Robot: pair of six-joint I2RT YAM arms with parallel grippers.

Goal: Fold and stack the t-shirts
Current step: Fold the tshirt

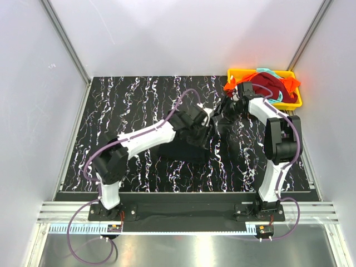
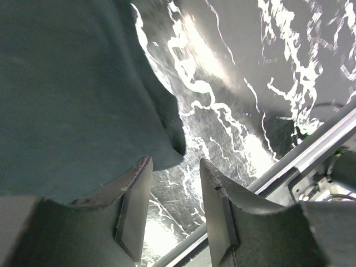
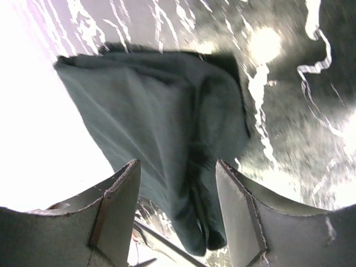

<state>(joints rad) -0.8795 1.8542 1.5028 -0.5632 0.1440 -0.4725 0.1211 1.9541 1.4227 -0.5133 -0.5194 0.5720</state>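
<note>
A yellow tray [image 1: 236, 72] at the far right corner of the worktop [image 1: 128, 105]. Heaped in the tray: a dark red shirt [image 1: 267, 82], with an orange shirt [image 1: 231, 87] spilling over the tray's left edge and a bit of teal shirt [image 1: 268, 70] peeking out at the tray's far side. A black shirt [image 1: 181, 151] out of the tray, lying mostly flat on the worktop, left of the tray and nearer the arms. Left gripper [image 2: 175, 164] low over the tray-side edge of the black shirt, fingers [image 2: 133, 211] a little apart, nothing between them, shirt edge just beside one finger. Right gripper [image 3: 177, 164] between the tray and the black shirt, opened wide, black cloth showing in the gap; cannot tell whether touching the fingers.
</note>
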